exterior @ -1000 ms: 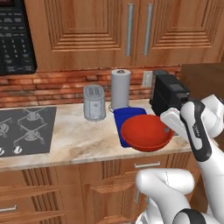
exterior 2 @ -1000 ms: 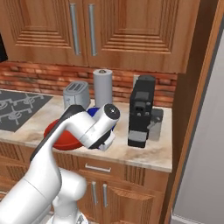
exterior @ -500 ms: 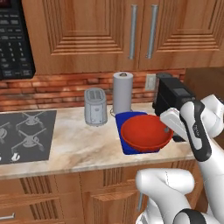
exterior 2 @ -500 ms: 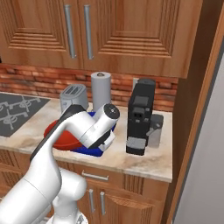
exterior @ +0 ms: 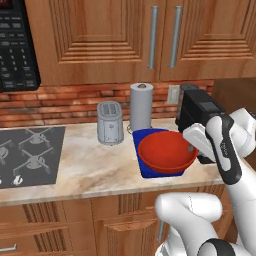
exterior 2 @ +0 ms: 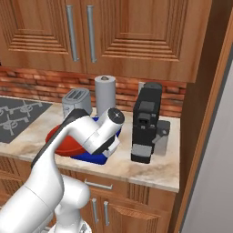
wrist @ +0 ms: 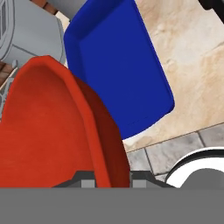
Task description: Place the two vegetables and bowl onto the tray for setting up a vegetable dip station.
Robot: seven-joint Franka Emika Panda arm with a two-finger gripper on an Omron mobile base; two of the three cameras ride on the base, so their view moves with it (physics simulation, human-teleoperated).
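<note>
Red and glossy, the bowl (exterior: 166, 152) is being held by its rim at the right side, w/ the gripper (wrist: 113, 178) clamped narrow on that rim: one finger inside the wall, one outside. The bowl is being carried tilted over the blue tray (exterior: 145, 167); whether it is touching the tray floor can't be told. In the hand view the bowl wall (wrist: 52, 127) is being seen edge-on, w/ the tray's bare blue floor (wrist: 122, 74) beyond it. The tray is lying on the marble counter (exterior: 85, 167), just in front of the paper towel roll (exterior: 141, 107) and beside the toaster (exterior: 110, 122). A black coffee machine (exterior 2: 145, 123) is standing just to the tray's right. The stovetop (exterior: 27, 155) is sitting well to the left. In the right base view the bowl (exterior 2: 68, 141) is being partly hidden behind the white arm.
</note>
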